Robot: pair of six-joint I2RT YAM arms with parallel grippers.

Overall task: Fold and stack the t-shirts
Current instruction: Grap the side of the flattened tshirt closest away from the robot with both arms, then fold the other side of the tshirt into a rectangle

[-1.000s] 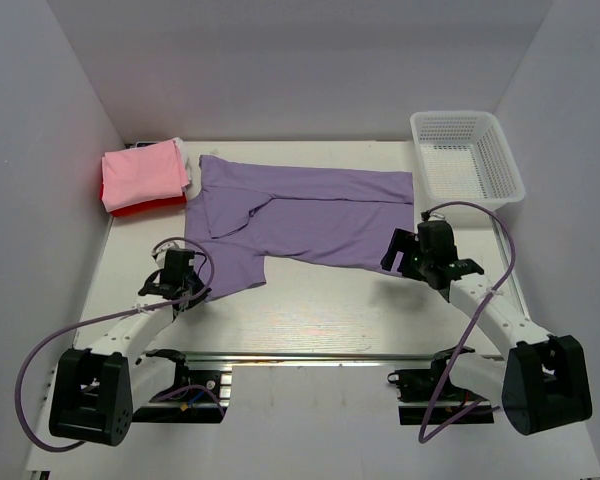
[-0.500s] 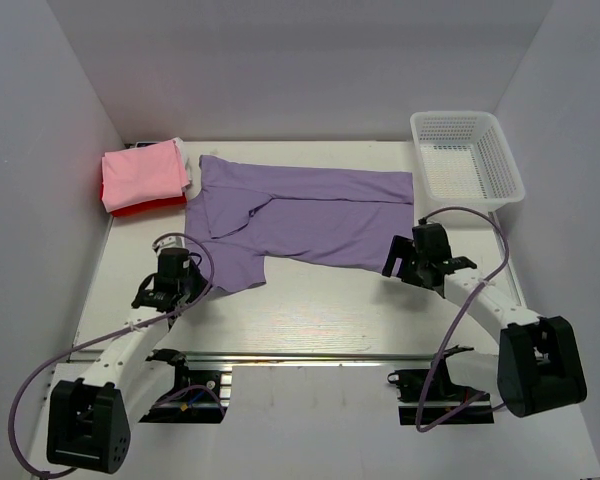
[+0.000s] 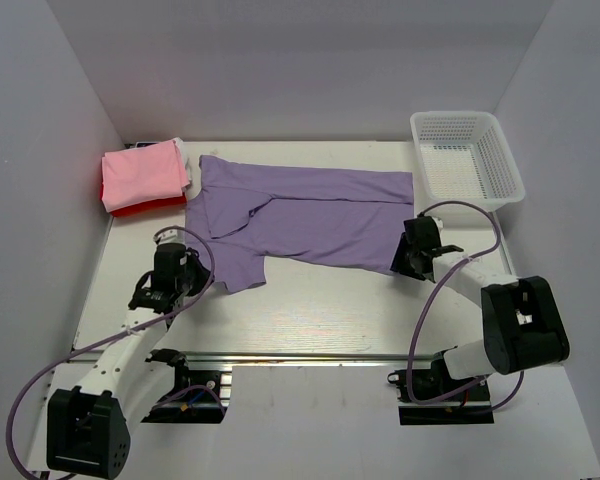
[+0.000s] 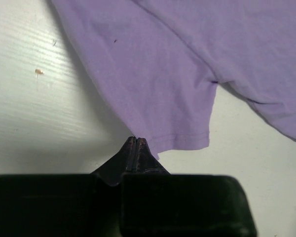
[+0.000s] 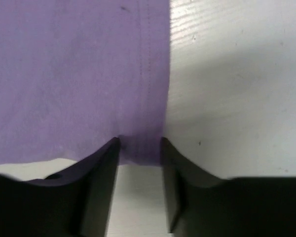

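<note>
- Top external view: the lavender-purple t-shirt [image 3: 310,212] lies spread flat across the middle of the worktop [image 3: 320,310], its collar end toward the left.
- At the far left corner the light pink t-shirt [image 3: 143,172] lies folded on top of the red t-shirt [image 3: 128,208], of which only a strip shows along the near edge. This stack sits just beside the purple shirt's far left corner.
- A white mesh basket [image 3: 467,155] stands at the far right corner, just beside the purple shirt's right edge.
- The left end effector [image 3: 193,284] is at the near left edge of the purple shirt, by the sleeve. The right end effector [image 3: 400,262] is at the shirt's near right corner.
- Left wrist view: the left end effector [image 4: 136,140] has its jaws pressed fully together. Its tip touches the slanting edge of the purple shirt [image 4: 187,74]. I cannot tell whether any cloth is caught between the jaws. The sleeve's hemmed corner lies just right of the tip, with bare worktop [image 4: 29,113] to the left.
- Right wrist view: the right end effector [image 5: 139,144] is parted by a moderate gap and straddles the stitched hem corner of the purple shirt [image 5: 64,74]. Cloth fills the gap between the two fingers [image 5: 101,165] but is not clamped. Bare worktop [image 5: 237,74] lies to the right.
</note>
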